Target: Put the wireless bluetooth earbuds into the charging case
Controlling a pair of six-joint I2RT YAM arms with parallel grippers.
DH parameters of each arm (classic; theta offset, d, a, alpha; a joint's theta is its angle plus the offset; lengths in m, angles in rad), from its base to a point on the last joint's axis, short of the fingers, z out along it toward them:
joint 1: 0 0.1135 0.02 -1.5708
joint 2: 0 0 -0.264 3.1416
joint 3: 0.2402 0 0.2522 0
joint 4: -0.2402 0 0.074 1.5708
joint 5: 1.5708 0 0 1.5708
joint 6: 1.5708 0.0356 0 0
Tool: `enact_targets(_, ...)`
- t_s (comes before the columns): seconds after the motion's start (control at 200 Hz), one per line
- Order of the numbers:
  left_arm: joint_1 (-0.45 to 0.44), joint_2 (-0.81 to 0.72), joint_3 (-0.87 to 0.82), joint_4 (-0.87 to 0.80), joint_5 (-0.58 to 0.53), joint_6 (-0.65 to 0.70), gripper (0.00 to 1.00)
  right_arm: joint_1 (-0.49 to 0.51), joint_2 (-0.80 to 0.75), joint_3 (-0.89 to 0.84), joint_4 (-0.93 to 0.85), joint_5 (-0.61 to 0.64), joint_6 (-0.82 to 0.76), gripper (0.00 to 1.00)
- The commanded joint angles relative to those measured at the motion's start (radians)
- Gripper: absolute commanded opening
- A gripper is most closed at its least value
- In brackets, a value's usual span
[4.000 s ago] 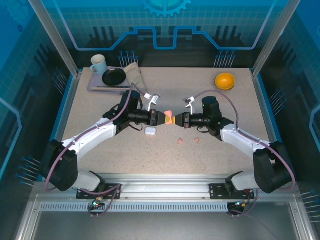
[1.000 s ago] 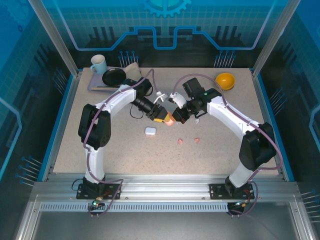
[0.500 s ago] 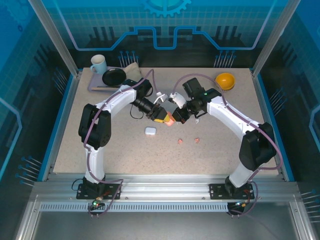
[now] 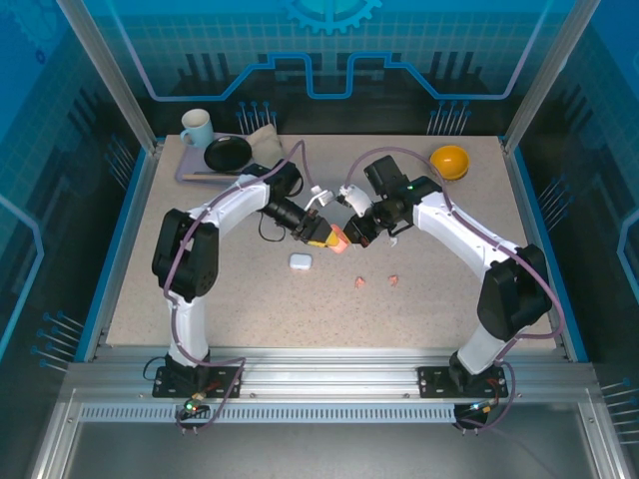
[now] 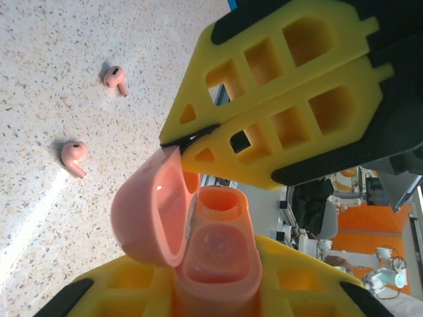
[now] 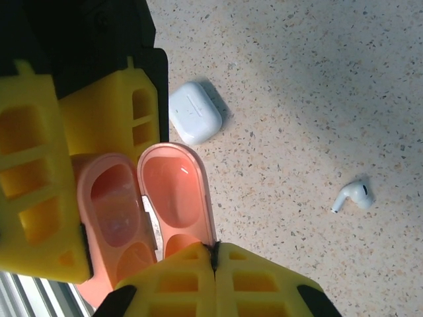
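A salmon-pink rounded plastic charging case [image 5: 215, 254] is held above the middle of the speckled beige table [image 6: 317, 79]. Its body is clamped between the yellow fingers of the left gripper [image 4: 324, 239]. Its hinged lid [image 6: 175, 195] is swung open, and the lid's rim is pinched by the right gripper [image 4: 347, 236], whose fingers are pressed together on it. The open mouth of the case is crowded by both sets of fingers.

A salmon-pink earbud [image 5: 114, 76] and a 2nd salmon-pink earbud [image 5: 73, 155] are laid on the table, apart from each other and on the side nearer the arm bases. A closed white rounded charging case [image 6: 195, 112] is set on the table near the left gripper. 1 white earbud [image 6: 353, 195] is seen on bare table, well apart from it.

At the far edge, an orange bowl [image 4: 449, 161], a white mug [image 4: 196, 127], a black dish [image 4: 228, 153] and a beige cloth [image 4: 268, 148] are placed well away.
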Motion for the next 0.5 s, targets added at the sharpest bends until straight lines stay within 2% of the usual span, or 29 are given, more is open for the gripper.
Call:
enact_targets(0.0, 0.001, -0.084, -0.060, 0.030, -0.029, -0.033, 0.00, -0.018, -0.040, 0.060, 0.014, 0.081, 0.049, 0.12)
enact_targets(0.04, 0.002, -0.107, -0.077, 0.056, -0.039, -0.044, 0.00, -0.020, -0.045, 0.064, 0.006, 0.103, 0.057, 0.21)
enact_targets(0.2, 0.003, -0.164, -0.122, 0.113, -0.080, -0.074, 0.00, -0.048, -0.118, 0.052, 0.005, 0.076, 0.098, 0.44)
enact_targets(0.335, 0.002, -0.215, -0.174, 0.180, -0.118, -0.102, 0.00, -0.087, -0.198, 0.041, 0.007, 0.023, 0.151, 0.54)
enact_targets(0.495, 0.002, -0.364, -0.326, 0.422, -0.234, -0.192, 0.00, -0.115, -0.270, 0.025, -0.017, 0.009, 0.245, 0.59)
